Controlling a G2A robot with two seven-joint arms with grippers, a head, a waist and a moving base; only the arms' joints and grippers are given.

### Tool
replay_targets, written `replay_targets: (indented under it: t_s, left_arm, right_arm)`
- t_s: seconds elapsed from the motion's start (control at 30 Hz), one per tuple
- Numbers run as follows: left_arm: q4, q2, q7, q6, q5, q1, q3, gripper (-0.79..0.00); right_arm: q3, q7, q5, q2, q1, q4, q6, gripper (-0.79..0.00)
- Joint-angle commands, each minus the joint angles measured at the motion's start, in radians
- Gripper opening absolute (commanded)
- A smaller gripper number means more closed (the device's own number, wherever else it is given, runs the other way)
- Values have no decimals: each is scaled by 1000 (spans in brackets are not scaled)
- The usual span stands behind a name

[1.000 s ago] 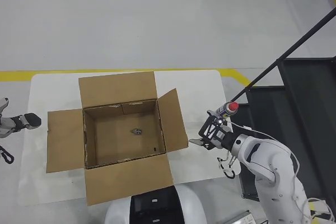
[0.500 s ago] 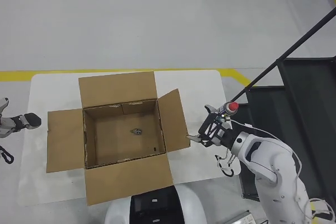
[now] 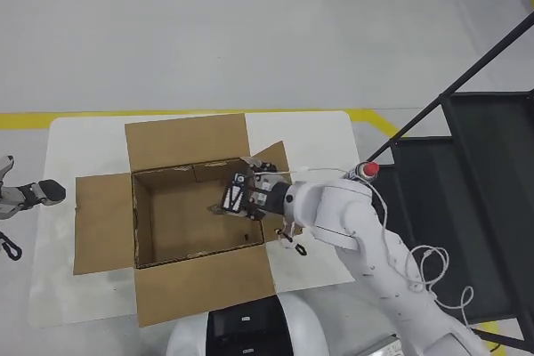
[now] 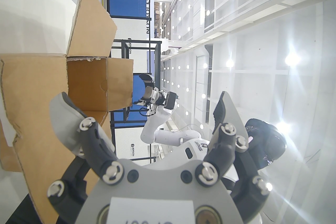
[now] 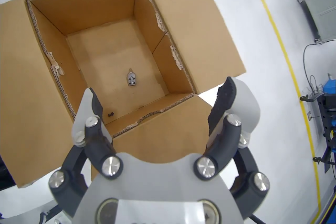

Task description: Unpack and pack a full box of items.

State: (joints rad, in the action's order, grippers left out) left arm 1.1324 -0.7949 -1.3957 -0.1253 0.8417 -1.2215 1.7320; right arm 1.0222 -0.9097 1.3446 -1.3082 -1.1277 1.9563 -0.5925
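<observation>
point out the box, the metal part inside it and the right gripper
box (image 5: 86, 9), right wrist view, inner wall
metal part (image 5: 131, 78), right wrist view, its middle
right gripper (image 5: 159, 84), right wrist view, midway between fingertips

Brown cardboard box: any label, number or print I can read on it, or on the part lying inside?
Open brown cardboard box: none on its flaps, walls or floor.
Small grey metal part on the box floor: too small to show any marking.
Tiny dark bit near a floor corner: likewise too small.
</observation>
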Motion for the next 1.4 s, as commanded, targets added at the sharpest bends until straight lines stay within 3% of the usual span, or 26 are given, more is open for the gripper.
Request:
replay_targets:
  t_s: [0.0, 0.07, 0.7, 0.8, 0.87, 0.93, 1.03, 1.37]
  left_arm:
    - [0, 0, 0, 0, 0, 0, 0, 0]
    - [0, 0, 0, 0, 0, 0, 0, 0]
    - [0, 0, 0, 0, 0, 0, 0, 0]
    - [0, 0, 0, 0, 0, 0, 0, 0]
    - [0, 0, 0, 0, 0, 0, 0, 0]
    - [0, 0, 0, 0, 0, 0, 0, 0]
    - [0, 0, 0, 0, 0, 0, 0, 0]
    - [0, 0, 0, 0, 0, 0, 0, 0]
  right_arm:
    - [-55, -39, -12, -11, 44, -46, 50, 0]
    - [-89, -62, -7, -20, 74, -71, 90, 0]
    - [-109, -77, 10, -20, 77, -73, 72, 0]
    - [-186, -178, -15, -36, 159, -160, 18, 0]
    - [-238, -174, -81, -57, 233, -232, 1, 0]
    - [-298, -186, -125, -80, 304, -320, -19, -65]
    - [-364, -170, -186, -114, 390, -448, -18, -37]
    - [-511, -111, -297, -213, 521, -791, 32, -105]
